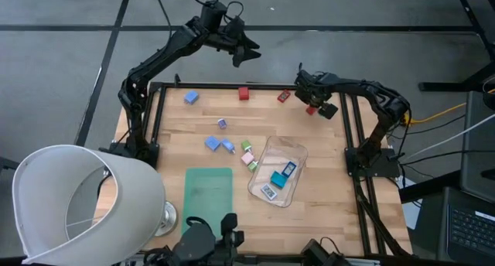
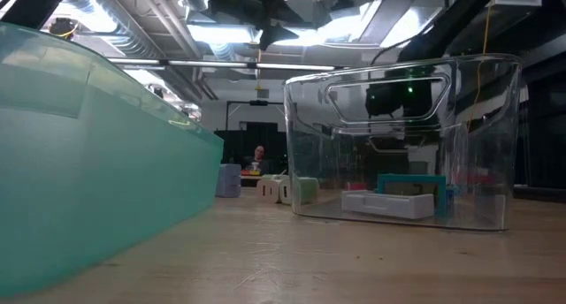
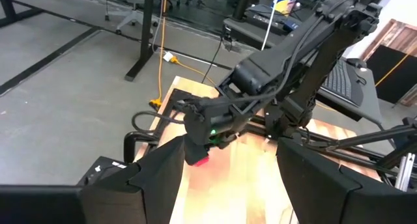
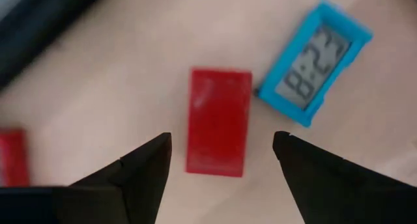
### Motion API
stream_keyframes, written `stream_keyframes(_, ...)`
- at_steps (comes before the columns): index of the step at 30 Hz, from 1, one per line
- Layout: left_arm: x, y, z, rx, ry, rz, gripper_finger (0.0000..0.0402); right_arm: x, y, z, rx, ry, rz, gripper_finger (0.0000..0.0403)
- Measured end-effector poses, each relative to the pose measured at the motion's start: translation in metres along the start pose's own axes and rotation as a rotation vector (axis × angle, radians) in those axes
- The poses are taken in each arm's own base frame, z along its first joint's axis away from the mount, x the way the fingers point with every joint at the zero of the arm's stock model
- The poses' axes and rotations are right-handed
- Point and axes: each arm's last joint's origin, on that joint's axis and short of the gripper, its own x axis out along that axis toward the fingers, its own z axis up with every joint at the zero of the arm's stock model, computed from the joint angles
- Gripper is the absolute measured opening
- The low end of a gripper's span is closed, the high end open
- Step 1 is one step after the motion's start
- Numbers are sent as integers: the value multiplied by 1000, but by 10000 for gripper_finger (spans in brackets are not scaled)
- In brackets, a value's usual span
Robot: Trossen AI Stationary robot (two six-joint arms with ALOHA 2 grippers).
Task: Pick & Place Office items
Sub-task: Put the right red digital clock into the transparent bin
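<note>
Right end effector (image 4: 221,152) hangs released over a red block (image 4: 218,122), blue clock-face piece (image 4: 314,62) just beside it.

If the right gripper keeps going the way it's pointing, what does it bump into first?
Most likely the red block. The right gripper is open and pointing down at the table, with the block lying below its fingers. How far above it the gripper hangs is hard to judge.

Only legible text: grey digits on the display of the small blue-framed rectangular clock piece (image 4: 314,62), right wrist view; they appear to read "8:23", blurred. Nothing else is readable.
</note>
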Motion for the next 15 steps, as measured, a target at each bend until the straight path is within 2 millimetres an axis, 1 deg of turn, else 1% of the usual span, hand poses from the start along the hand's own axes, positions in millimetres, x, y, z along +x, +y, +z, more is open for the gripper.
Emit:
stream_keyframes(3, 0, 0, 0, 0, 0, 0, 239, 11, -6, -7, 20, 27, 5, 281)
stream_keyframes(7, 0, 0, 0, 7, 0, 0, 239, 13, -7, -12, 21, 23, 13, 281)
stream_keyframes(15, 0, 0, -1, 5, 6, 1, 239, 15, -3, -4, 39, -8, 60, 281)
